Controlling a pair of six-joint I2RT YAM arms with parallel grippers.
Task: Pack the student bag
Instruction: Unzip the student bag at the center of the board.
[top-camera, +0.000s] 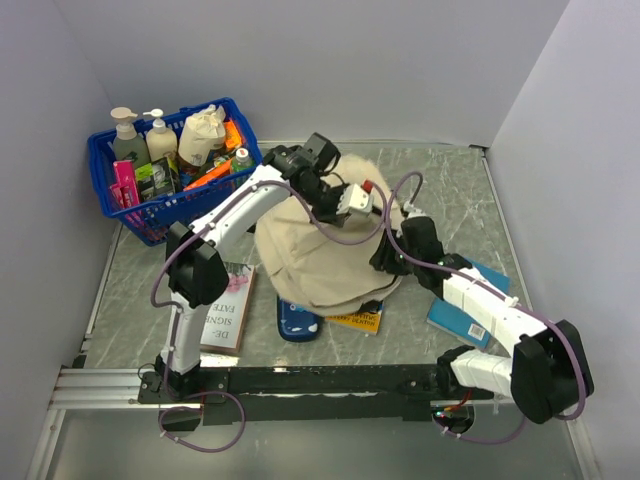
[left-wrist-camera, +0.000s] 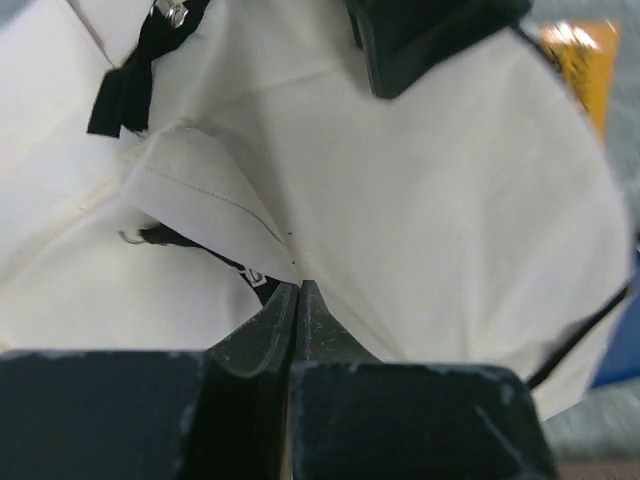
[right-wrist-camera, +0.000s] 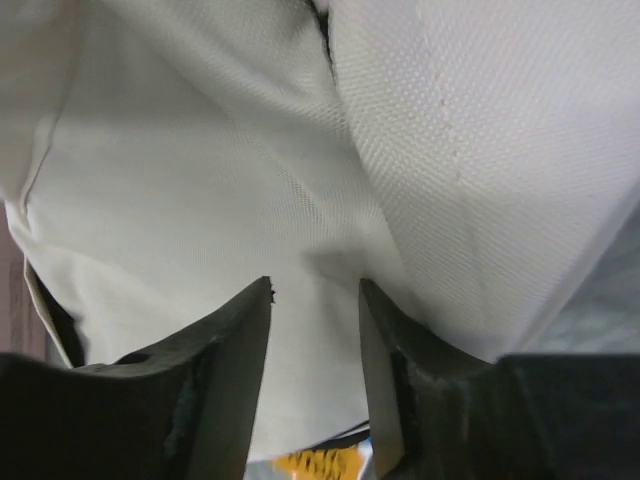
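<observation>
The student bag (top-camera: 318, 258), cream-beige with black trim, lies slumped in the middle of the table. My left gripper (top-camera: 378, 206) is at the bag's upper middle. In the left wrist view its jaws (left-wrist-camera: 297, 287) are shut on a pinched fold of the bag's fabric (left-wrist-camera: 420, 200), with a black strap (left-wrist-camera: 118, 98) at upper left. My right gripper (top-camera: 386, 254) is against the bag's right side. In the right wrist view it (right-wrist-camera: 315, 290) stands open with a gap between the fingers, and the bag's cloth (right-wrist-camera: 200, 180) fills that gap.
A blue basket (top-camera: 128, 208) holding bottles and a small pouch stands at the back left. A book (top-camera: 228, 310) lies left of the bag. A dark blue object (top-camera: 298, 324) and a yellow book (top-camera: 360, 318) poke out from under it. A blue book (top-camera: 468, 312) lies at right.
</observation>
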